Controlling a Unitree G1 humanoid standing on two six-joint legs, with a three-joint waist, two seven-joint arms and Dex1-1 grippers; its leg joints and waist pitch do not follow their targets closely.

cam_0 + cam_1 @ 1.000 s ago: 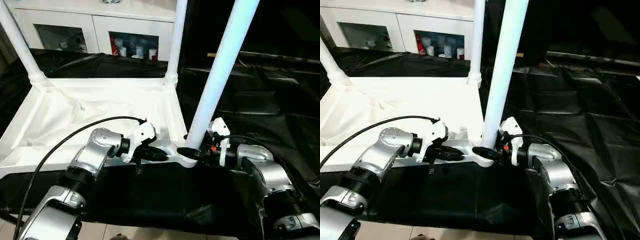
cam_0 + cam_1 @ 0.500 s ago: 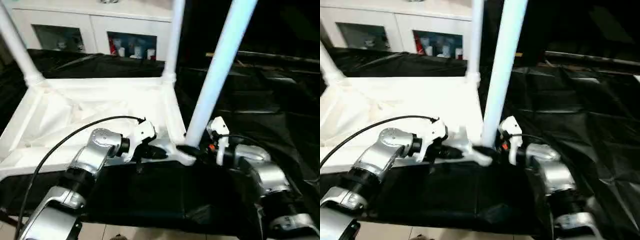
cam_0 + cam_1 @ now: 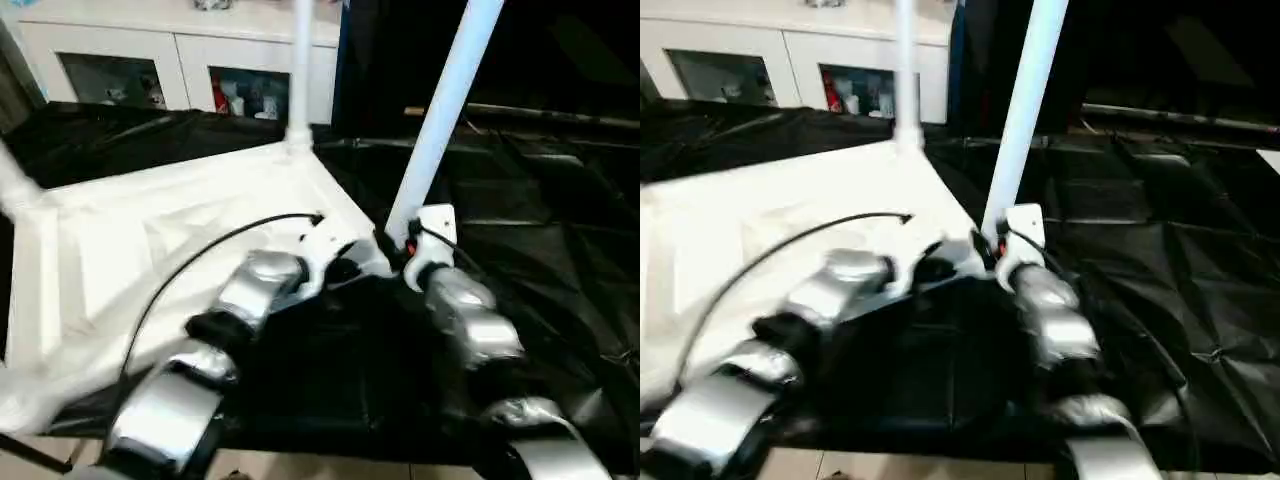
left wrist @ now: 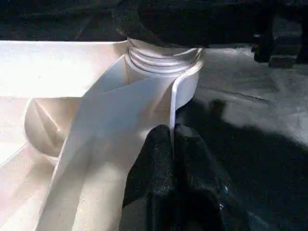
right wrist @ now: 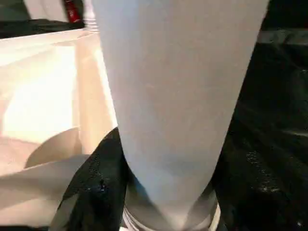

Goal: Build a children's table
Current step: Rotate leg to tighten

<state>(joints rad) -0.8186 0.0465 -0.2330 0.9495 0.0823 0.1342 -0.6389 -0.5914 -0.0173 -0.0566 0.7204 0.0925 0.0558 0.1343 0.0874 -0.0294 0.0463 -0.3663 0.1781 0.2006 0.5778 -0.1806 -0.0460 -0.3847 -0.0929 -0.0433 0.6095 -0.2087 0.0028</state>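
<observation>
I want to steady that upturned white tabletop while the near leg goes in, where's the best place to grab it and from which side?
Take the tabletop by its thin upright rim beside the near corner socket, coming from the robot's side over the black cloth. The rim is a narrow wall that two fingers can straddle, as the left hand does; the socket is too round and broad.

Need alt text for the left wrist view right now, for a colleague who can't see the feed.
The left gripper pinches the thin white rim of the upturned tabletop between its two black fingers, just below a rounded corner socket with a ribbed collar. Black cloth lies beside the tabletop.
</observation>
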